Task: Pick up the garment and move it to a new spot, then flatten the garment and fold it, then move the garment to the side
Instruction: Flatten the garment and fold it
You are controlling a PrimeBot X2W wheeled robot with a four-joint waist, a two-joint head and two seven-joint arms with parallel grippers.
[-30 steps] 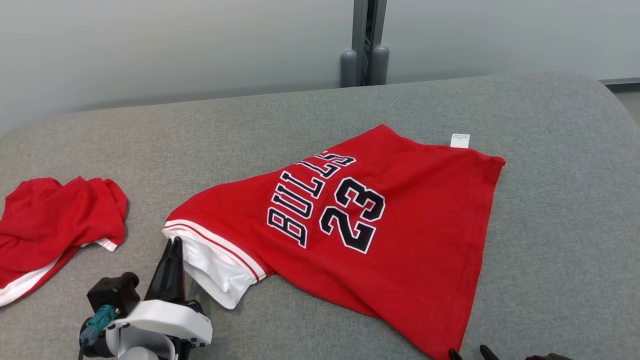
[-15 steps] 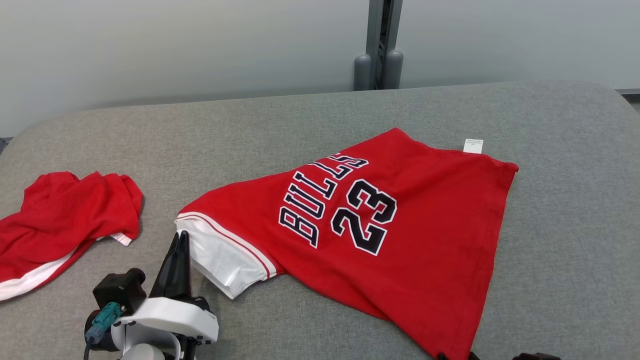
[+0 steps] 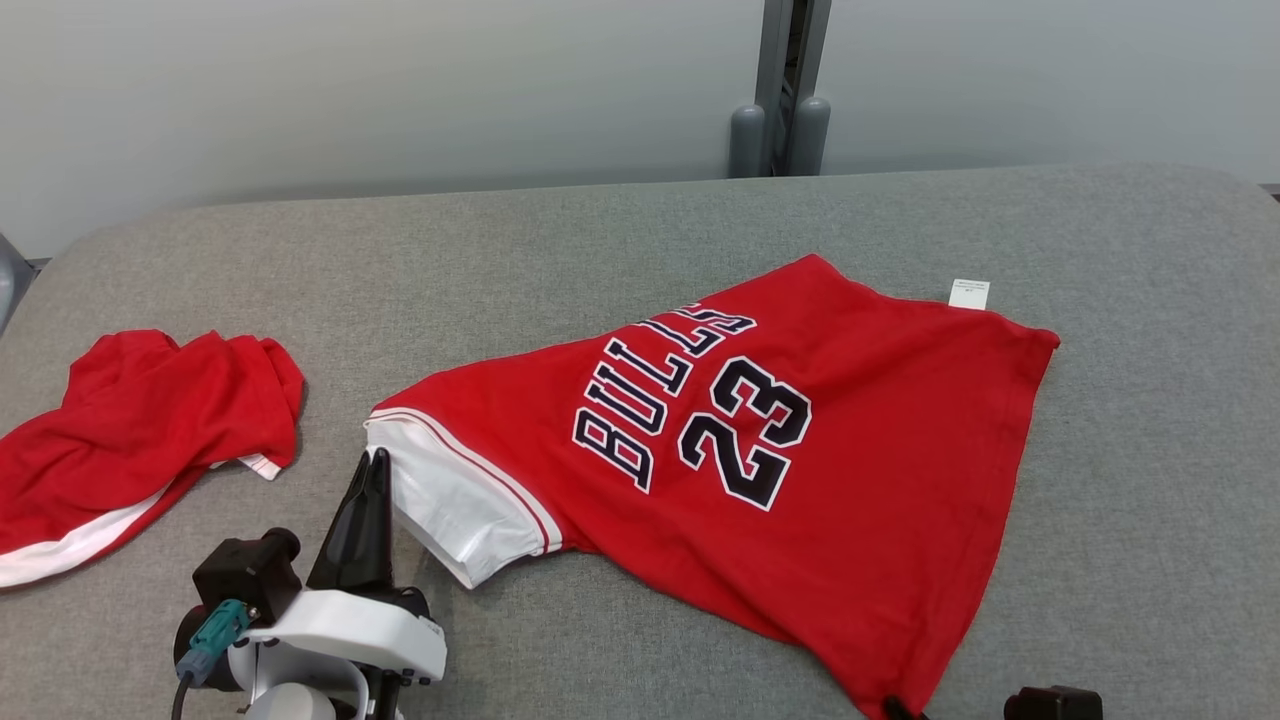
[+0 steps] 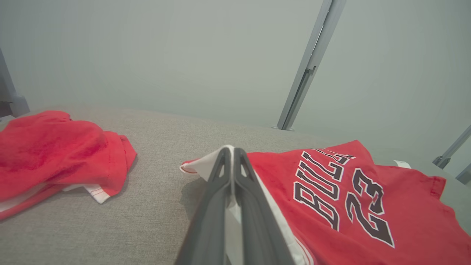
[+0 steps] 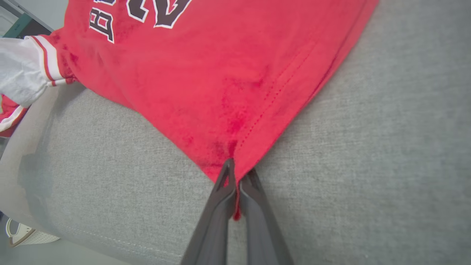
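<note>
So, the red "BULLS 23" jersey [image 3: 880, 480] is spread mostly flat across the middle and right of the grey fabric-covered tabletop [image 3: 500, 260], with the lettering facing up. A small white label [image 3: 969, 293] is seen sticking out at its far edge. Off to the left, well apart from it, a second red garment [image 3: 150, 420] with white trim is left bunched up. It's not touching the jersey, and nothing is piled on top of the jersey either. Behind the tabletop a grey post [image 3: 790, 100] is set against a plain pale wall [image 3: 350, 90].

The left gripper [image 3: 378, 458] is parked at the jersey's white sleeve band [image 3: 450, 495]. Its jaws are pressed together, and in the left wrist view white cloth is caught between them. The right gripper [image 5: 240, 167] is down at the near corner of the hem, jaws closed, with a bit of red fabric pinched in the gap.

Compared with a second ago, the big change is on the right: those jaws were seen spread apart at the bottom edge of the head view, and now they're clamped on the corner. The left pinch looks unchanged. The whole scene is also shifted rightward in the head view, which is put down to the camera turning, not to the jersey being moved.
</note>
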